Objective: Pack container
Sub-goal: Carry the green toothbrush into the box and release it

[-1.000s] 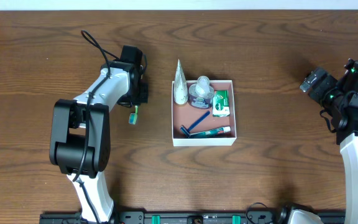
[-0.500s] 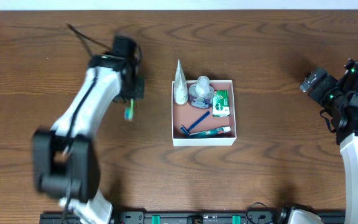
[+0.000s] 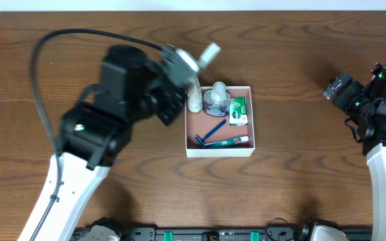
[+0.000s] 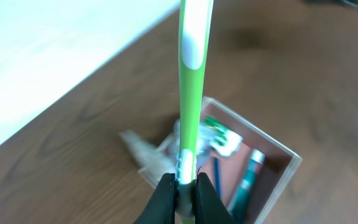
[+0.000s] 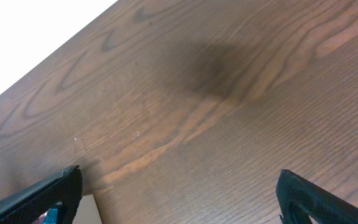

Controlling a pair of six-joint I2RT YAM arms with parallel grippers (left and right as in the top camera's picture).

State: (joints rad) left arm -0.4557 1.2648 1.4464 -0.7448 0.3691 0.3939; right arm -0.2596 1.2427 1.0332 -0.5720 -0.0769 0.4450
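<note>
Near the middle of the bench point(image 3: 300, 53): the container point(image 3: 220, 152) sits open at the top, square to the bench edges, its pinkish floor partly covered.
Inside it: a green box point(image 3: 238, 110), a round clear jar point(image 3: 218, 97), a blue razor point(image 3: 211, 132) and a teal tube point(image 3: 230, 141) lying along the near wall.
At its far-left corner: a white cone-shaped tube point(image 3: 194, 100) stands upright. It is inside the wall.
Over its left rim: the left claw point(image 4: 183, 190) is narrow, pinched on the lower handle of a green-and-white toothbrush point(image 4: 190, 74).
Brush and box: the left wrist view shows the container point(image 4: 278, 180) below and beyond the brush. The brush is raised and touches neither the walls nor the contents.
Well off to the right: the right claw point(image 5: 182, 190) is spread wide and holds nothing, with only bare wood under it.
Done, as far as it shows: several toiletries are already packed and the toothbrush is in hand above the box.
Left to do, as I judge it: lower the brush, lay it in and let go. No other loose item shows on the bench.
Likely snag: free floor is scarce and the brush looks long, so it probably has to lie along a wall or across the razor.
</note>
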